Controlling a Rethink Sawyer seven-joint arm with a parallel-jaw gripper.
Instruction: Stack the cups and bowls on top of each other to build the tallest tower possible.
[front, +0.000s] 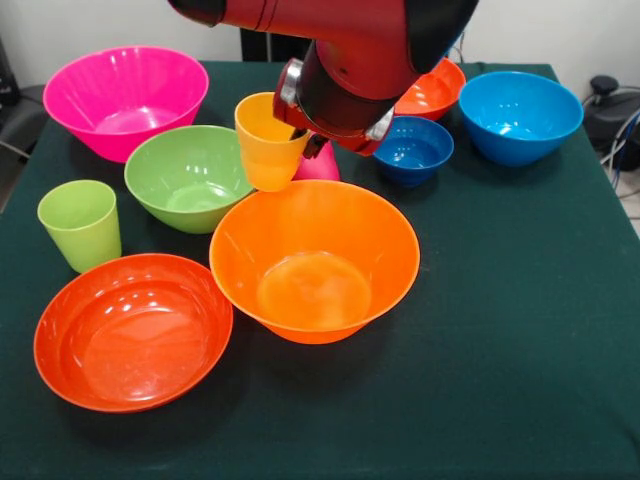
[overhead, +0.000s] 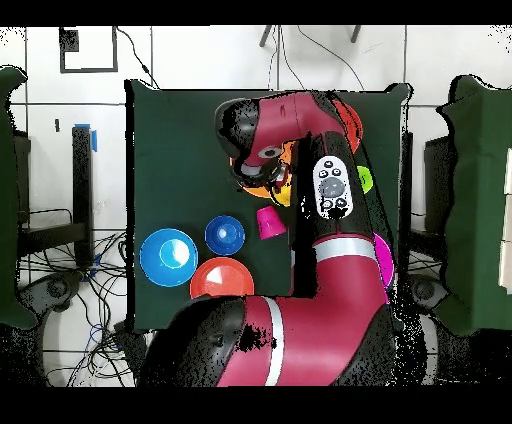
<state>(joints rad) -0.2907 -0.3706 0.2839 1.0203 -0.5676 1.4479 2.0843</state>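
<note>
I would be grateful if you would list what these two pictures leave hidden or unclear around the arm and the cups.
- Gripper: front view, the arm's wrist covers most of it; only the fingers show, closed on the yellow cup.
- Yellow cup: front view, its far side is behind the wrist, so the grip on it is only partly seen.
- Pink cup: front view, mostly hidden behind the yellow cup and the orange bowl.
- Pink bowl: overhead view, the arm covers nearly all of it.

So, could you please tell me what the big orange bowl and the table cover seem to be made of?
The orange bowl looks like glossy moulded plastic: bright highlights on its smooth inside, one even colour. The table cover looks like dark green matte cloth, perhaps felt: no shine.
</note>
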